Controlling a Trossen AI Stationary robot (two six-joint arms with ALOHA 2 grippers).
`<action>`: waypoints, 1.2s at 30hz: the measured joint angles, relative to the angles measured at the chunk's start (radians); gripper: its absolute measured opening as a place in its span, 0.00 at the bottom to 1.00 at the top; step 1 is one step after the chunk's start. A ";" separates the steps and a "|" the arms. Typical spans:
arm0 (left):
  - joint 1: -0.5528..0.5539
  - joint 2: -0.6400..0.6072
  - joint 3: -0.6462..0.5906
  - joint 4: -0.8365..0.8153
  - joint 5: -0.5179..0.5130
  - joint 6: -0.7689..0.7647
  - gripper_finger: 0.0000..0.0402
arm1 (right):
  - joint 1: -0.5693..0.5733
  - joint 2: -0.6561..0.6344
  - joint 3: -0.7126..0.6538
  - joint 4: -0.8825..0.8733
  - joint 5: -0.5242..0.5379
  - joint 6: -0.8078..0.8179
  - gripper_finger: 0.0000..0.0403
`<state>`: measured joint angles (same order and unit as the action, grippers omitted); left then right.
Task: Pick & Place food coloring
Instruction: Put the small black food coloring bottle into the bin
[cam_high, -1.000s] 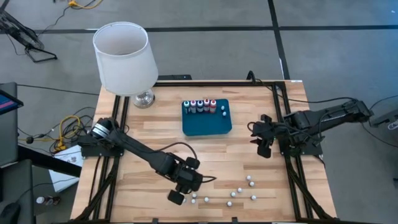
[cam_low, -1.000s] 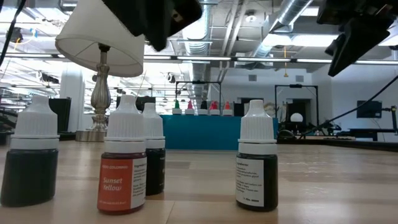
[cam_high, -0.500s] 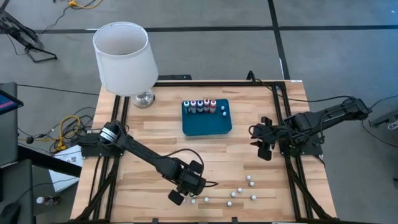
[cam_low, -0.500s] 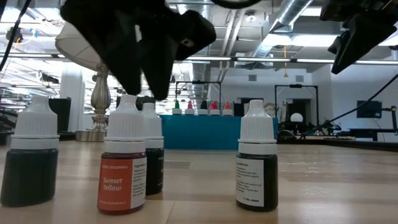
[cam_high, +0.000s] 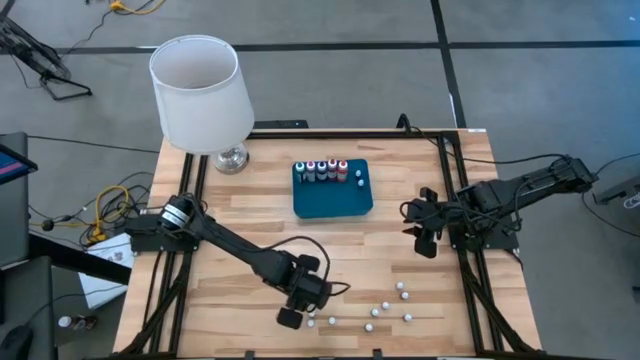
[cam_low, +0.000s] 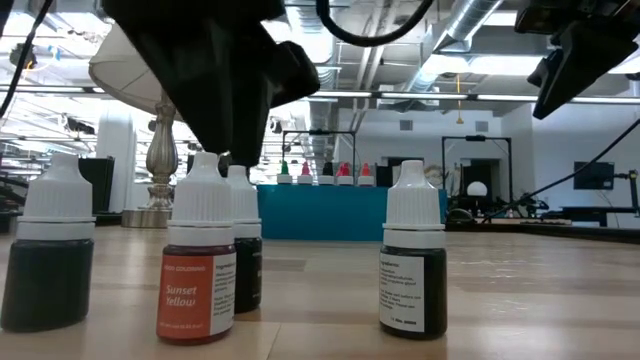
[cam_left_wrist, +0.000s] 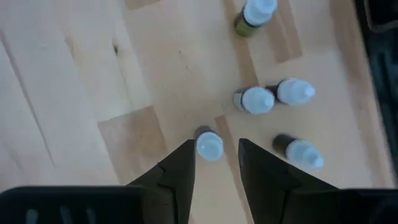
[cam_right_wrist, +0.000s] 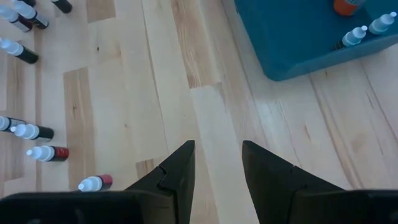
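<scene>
Several small food coloring bottles with white caps stand loose on the wooden table near its front edge (cam_high: 385, 305); more stand in a row (cam_high: 320, 170) on a teal tray (cam_high: 335, 200). My left gripper (cam_left_wrist: 214, 149) is open and points down over the loose group. One white-capped bottle (cam_left_wrist: 209, 144) stands upright between its fingertips, and I see no touch. In the low view the left gripper (cam_low: 225, 130) hangs just above the orange "Sunset Yellow" bottle (cam_low: 195, 270). My right gripper (cam_high: 424, 228) waits open above the table's right side.
A lamp with a white shade (cam_high: 198, 92) stands at the table's far left corner. Other loose bottles (cam_left_wrist: 255, 99) (cam_left_wrist: 297, 152) stand close beside my left gripper's fingers. Bare wood lies between the tray and the loose bottles.
My left gripper has come down toward the loose bottles near the front edge and rolled a little. In the low view it has dropped to just above the caps.
</scene>
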<state>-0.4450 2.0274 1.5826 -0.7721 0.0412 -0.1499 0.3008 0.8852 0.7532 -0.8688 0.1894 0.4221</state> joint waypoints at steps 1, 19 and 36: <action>0.000 0.001 0.000 0.001 0.000 -0.024 0.28 | 0.000 0.000 0.000 0.000 0.000 0.000 0.30; -0.004 0.004 -0.001 -0.003 -0.021 -0.317 0.28 | 0.000 0.000 0.000 0.003 0.023 -0.003 0.30; -0.004 0.004 -0.050 0.038 -0.055 -0.328 0.28 | 0.000 0.000 0.000 0.003 0.022 0.005 0.30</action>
<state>-0.4492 2.0312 1.5322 -0.7346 -0.0140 -0.4774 0.3008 0.8852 0.7536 -0.8658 0.2117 0.4271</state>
